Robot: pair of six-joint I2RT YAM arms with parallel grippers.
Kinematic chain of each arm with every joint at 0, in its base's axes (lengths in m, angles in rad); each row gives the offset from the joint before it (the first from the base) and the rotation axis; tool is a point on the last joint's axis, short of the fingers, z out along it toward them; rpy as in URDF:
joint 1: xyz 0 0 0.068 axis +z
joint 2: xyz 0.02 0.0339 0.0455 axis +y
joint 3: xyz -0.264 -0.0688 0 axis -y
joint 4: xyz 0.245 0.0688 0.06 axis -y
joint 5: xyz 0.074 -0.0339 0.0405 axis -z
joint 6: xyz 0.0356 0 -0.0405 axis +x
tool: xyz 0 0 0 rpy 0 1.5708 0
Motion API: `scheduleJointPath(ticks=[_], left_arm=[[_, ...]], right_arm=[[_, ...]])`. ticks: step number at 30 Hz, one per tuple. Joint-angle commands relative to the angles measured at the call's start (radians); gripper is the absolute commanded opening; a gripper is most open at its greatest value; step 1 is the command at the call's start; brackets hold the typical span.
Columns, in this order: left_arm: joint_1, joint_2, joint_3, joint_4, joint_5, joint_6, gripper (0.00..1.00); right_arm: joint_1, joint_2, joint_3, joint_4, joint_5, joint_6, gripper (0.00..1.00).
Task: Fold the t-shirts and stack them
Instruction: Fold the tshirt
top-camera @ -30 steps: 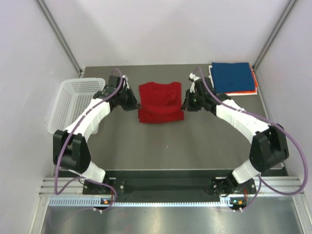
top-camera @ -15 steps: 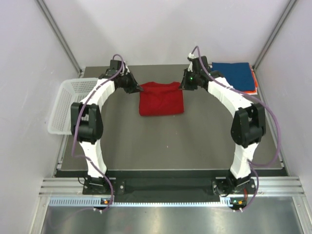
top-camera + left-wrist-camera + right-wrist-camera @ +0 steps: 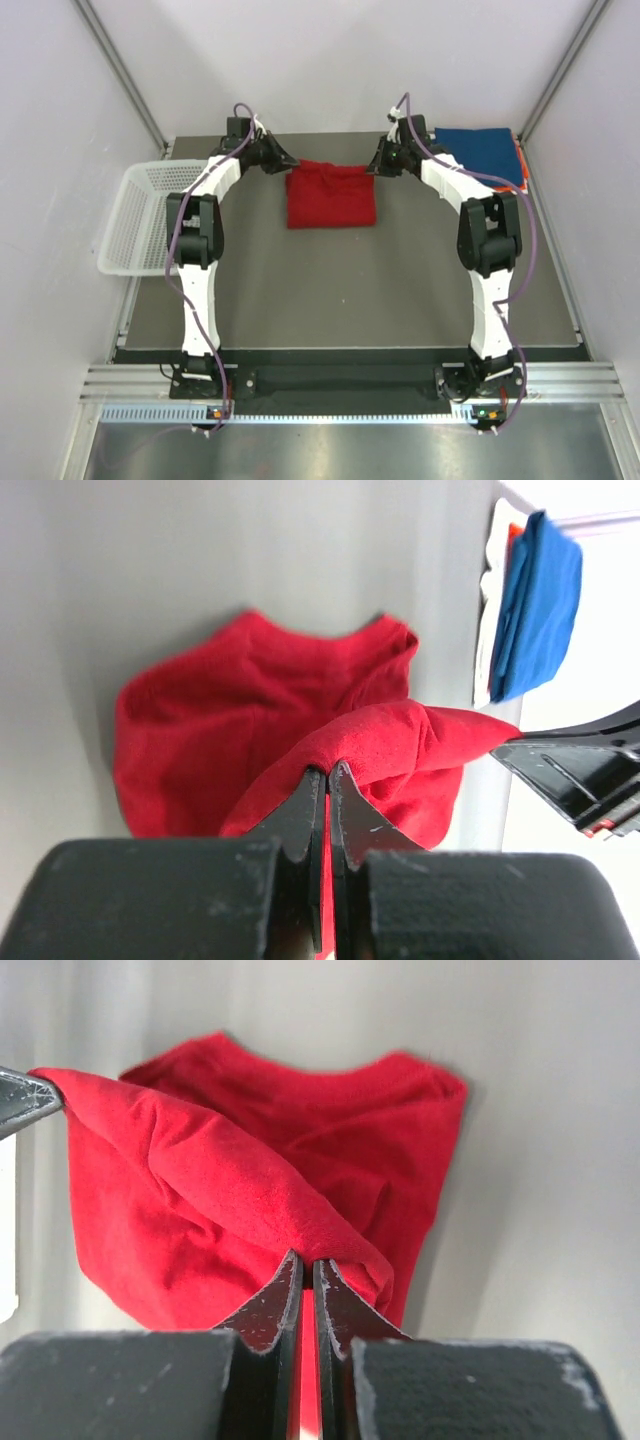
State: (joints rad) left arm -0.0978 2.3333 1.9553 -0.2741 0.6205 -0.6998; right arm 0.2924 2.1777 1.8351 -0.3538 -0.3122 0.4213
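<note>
The red t-shirt point(image 3: 330, 197) lies partly folded in the middle of the far half of the table. Its far edge is lifted between both grippers. My left gripper point(image 3: 290, 165) is shut on the far left corner of the red t-shirt point(image 3: 250, 710), my right gripper point(image 3: 372, 168) on the far right corner of the red t-shirt point(image 3: 300, 1140). In the wrist views the cloth is pinched at the jaw tips of the left gripper point(image 3: 327, 770) and the right gripper point(image 3: 308, 1260). A folded dark blue t-shirt point(image 3: 478, 155) tops a stack at the far right, with orange and white edges showing beneath.
A white mesh basket point(image 3: 140, 215) stands at the table's left edge. The folded stack point(image 3: 540, 600) sits close to the right gripper. Both arms reach far out toward the back wall. The tent's walls and slanted poles close in the far corners.
Both grippers have carried the red shirt's held edge from near its middle toward the far side, and both arms have stretched out. The shirt now lies flatter and squarer.
</note>
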Motion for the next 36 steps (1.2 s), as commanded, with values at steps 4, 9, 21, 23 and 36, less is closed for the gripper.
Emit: scheduleJointPath(ticks=[4, 9, 21, 23, 36], left_arm=[[0.029, 0.07, 0.102, 0.182, 0.025, -0.024, 0.0], [0.036, 0.139, 0.165, 0.219, 0.012, -0.035, 0.0], [0.056, 0.259, 0.269, 0.418, 0.025, -0.116, 0.08], [0.056, 0.274, 0.278, 0.493, 0.06, -0.154, 0.25], [0.076, 0.069, 0.119, 0.212, -0.117, 0.115, 0.52]], right_arm=[[-0.016, 0.057, 0.084, 0.222, -0.053, 0.011, 0.0], [-0.024, 0.119, 0.142, 0.273, -0.047, 0.043, 0.02], [-0.065, 0.205, 0.185, 0.326, -0.025, 0.108, 0.0], [-0.071, 0.212, 0.181, 0.329, -0.021, 0.12, 0.02], [-0.113, 0.179, 0.086, 0.38, -0.033, 0.201, 0.42]])
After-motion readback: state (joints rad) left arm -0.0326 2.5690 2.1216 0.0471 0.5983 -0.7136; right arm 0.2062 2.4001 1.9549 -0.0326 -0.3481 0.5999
